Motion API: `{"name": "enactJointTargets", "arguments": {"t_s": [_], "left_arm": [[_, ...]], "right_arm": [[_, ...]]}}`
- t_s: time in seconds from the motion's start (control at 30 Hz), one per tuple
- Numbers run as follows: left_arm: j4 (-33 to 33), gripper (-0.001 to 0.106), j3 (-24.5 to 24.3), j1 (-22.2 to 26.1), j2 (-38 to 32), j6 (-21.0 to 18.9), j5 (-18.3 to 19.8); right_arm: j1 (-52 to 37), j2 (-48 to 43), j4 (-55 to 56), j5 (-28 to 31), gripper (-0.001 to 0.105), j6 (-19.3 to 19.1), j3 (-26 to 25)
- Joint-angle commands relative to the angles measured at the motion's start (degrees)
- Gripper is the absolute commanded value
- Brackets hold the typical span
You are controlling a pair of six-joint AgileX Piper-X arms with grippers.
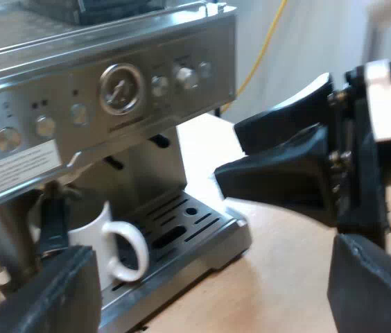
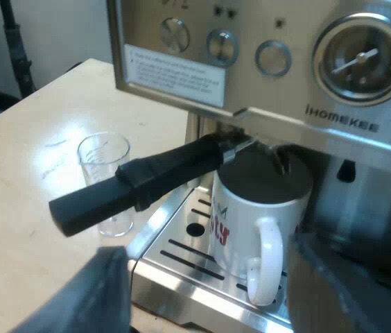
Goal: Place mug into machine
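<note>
A white mug with red print stands upright on the machine's drip tray, directly under the metal holder locked into the espresso machine. The holder's dark handle sticks out over the tray's edge. My right gripper is open, its fingers wide apart just short of the mug and not touching it. My left gripper is open too and holds nothing. It looks at the mug from the tray's side. The right gripper hangs beside the tray.
A clear measuring glass stands on the light wooden table beneath the holder's handle, close to the tray. The machine's panel carries a round pressure gauge and several knobs. A yellow cable hangs behind the machine.
</note>
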Motion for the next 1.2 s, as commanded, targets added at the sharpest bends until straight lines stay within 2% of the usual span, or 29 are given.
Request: {"name": "enactJointTargets", "arguments": {"t_s": [0.03, 0.13, 0.2, 0.27, 0.33, 0.37, 0.43, 0.47, 0.53, 0.6, 0.73, 0.97, 1.07, 1.2], "left_arm": [[-0.9, 0.068, -0.4, 0.2, -0.1, 0.0, -3.1], [-1.6, 0.068, -0.4, 1.3, 0.6, 1.3, -3.0], [-1.8, 0.068, -0.4, 2.7, 1.7, 1.3, -2.6], [-2.3, 0.068, -0.4, 4.4, 3.0, 1.3, -0.1], [-4.3, 0.068, -0.4, 7.9, 5.4, 1.3, 4.0], [-4.7, 0.068, -0.4, 8.6, 5.9, 1.3, 4.8], [-7.6, 0.068, -0.4, 13.0, 8.5, 1.3, 8.7], [-8.3, 0.068, -0.4, 14.2, 9.2, 1.3, 9.7], [-10.1, 0.068, -0.4, 18.5, 12.0, 1.4, 15.1], [-10.9, 0.068, -0.2, 20.3, 13.9, 2.2, 17.5], [-11.2, 0.068, -0.2, 20.1, 16.6, 5.5, 18.1], [-11.4, 0.068, -0.2, 20.1, 17.3, 5.5, 18.2], [-11.3, 0.068, -0.2, 20.1, 17.3, 5.5, 18.2], [-11.3, 0.068, -0.2, 20.1, 17.3, 5.5, 19.1]], "right_arm": [[-1.1, -0.4, -1.0, -2.2, 0.032, -0.6, -0.4], [-3.1, -0.4, -2.2, -6.8, 0.015, -0.6, -0.4], [-4.1, -0.4, -2.9, -7.4, 0.007, -0.6, -0.4], [-5.3, -0.4, -3.2, -7.4, 0.000, -0.6, -0.4], [-6.7, -0.4, -3.4, -8.8, 0.000, -0.6, -0.4], [-7.0, -0.4, -3.4, -9.1, 0.000, -0.6, -0.4], [-7.9, 0.0, -3.5, -10.3, 0.000, -1.0, -0.4], [-8.0, 0.1, -3.8, -10.4, 0.000, -1.6, -0.4], [-8.4, 1.1, -4.7, -11.0, 0.000, -3.9, -0.4], [-8.4, 2.0, -5.5, -11.3, 0.000, -4.7, -0.4], [-8.4, 4.3, -8.4, -11.2, 0.000, -4.7, -0.4], [-8.4, 7.4, -12.7, -11.2, 0.000, -5.1, -1.0], [-8.8, 9.3, -12.9, -11.2, 0.000, -6.6, -2.9], [-11.2, 11.9, -12.9, -11.3, 0.000, -6.8, -6.0]]}}
